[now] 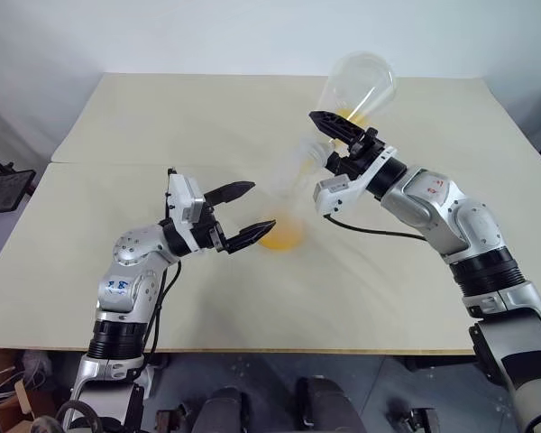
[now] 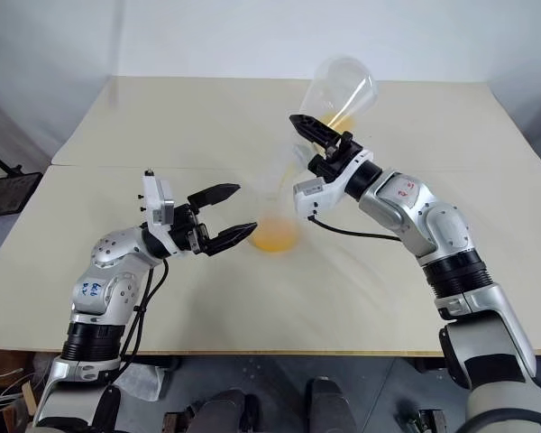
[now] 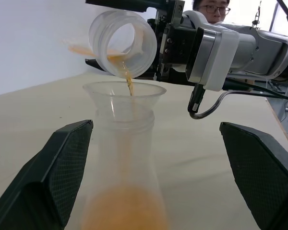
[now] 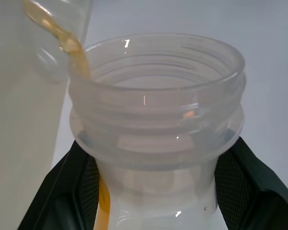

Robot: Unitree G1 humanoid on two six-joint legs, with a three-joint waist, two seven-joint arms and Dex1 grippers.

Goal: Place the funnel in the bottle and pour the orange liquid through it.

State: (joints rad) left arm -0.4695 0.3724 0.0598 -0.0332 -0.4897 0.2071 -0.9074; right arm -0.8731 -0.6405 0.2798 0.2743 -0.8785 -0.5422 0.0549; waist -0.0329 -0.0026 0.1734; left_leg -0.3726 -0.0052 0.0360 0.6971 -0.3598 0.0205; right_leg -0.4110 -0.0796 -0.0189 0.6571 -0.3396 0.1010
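Orange liquid [image 3: 129, 82], bright and translucent, runs in a thin stream from the tilted mouth of a clear plastic conical flask [image 1: 359, 86] down into a small transparent colourless plastic funnel [image 3: 123, 91], and more of it has pooled at the bottom of the frosted whitish plastic bottle [image 3: 122, 163] below. That bottle, itself of conical flask shape with a wide neck, stands upright on the pale beige table [image 1: 117, 126], near the middle, with the funnel seated in its neck. A little of the liquid also lies inside the clear flask, towards its neck.

The right gripper [image 1: 329, 135] has its two black fingers clamped on the threaded neck of the clear flask; in the right wrist view the fingers [image 4: 240, 177] press against either side of that neck. It holds the flask above the table, tipped with the mouth lowermost and just over the funnel's rim.

The left gripper [image 1: 249, 214] hangs beside the frosted bottle with its two black fingers spread wide apart, their tips short of the bottle and not touching it. In the left wrist view the bottle rises between the fingers [image 3: 53, 172]

A person [image 3: 212, 5] shows behind the right arm
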